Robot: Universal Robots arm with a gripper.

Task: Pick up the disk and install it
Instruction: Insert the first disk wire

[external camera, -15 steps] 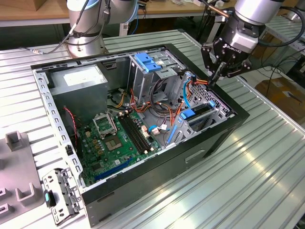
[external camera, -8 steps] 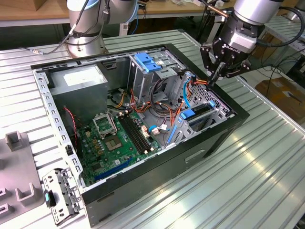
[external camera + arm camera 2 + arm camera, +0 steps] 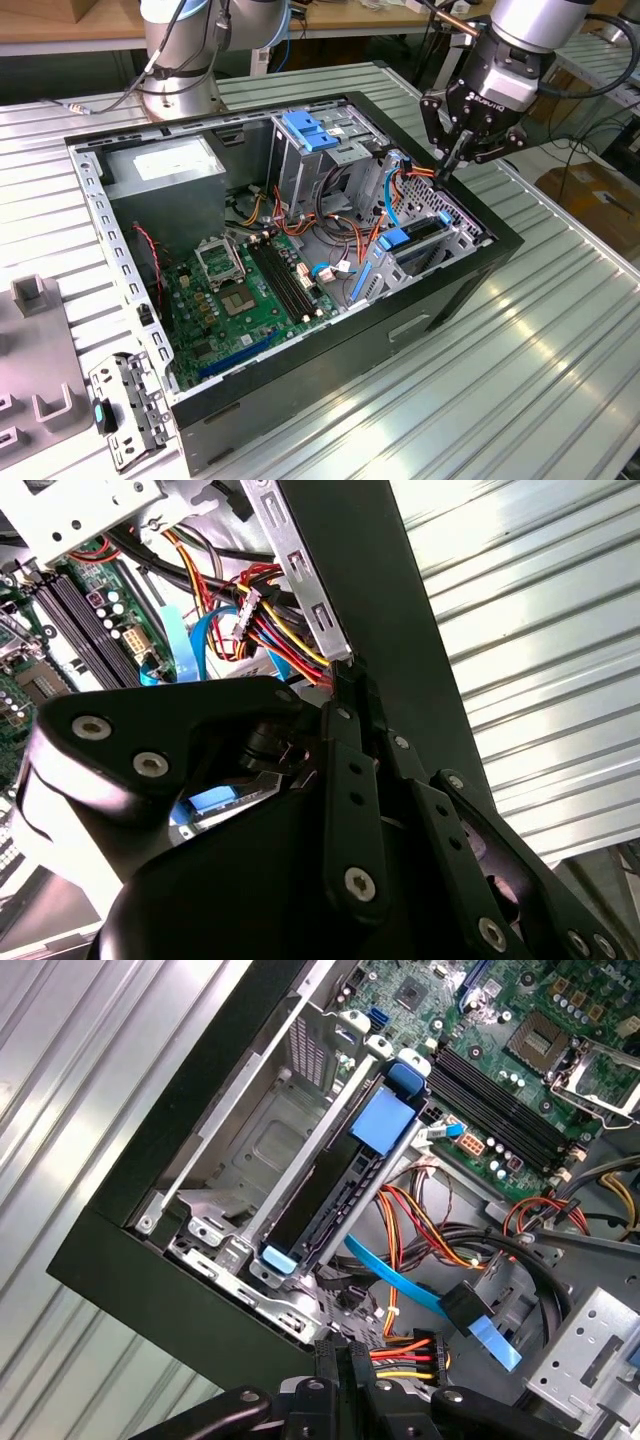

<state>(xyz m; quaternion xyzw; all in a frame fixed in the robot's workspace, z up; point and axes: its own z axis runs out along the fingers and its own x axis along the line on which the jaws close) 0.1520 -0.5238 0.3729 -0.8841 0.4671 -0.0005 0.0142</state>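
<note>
The disk (image 3: 415, 243) is seen seated in the low drive bay at the case's (image 3: 470, 275) corner, its blue rails lodged between the bay walls. The claw (image 3: 452, 160), fingers drawn together and holding a power cable, is poised above it at about one o'clock in the exterior view, so the drive appears already released in place.

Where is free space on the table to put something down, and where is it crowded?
The ribbed table is bare at the exterior view's right of the computer case. Inside, cables crowd around the disk, with the gripper above them.
</note>
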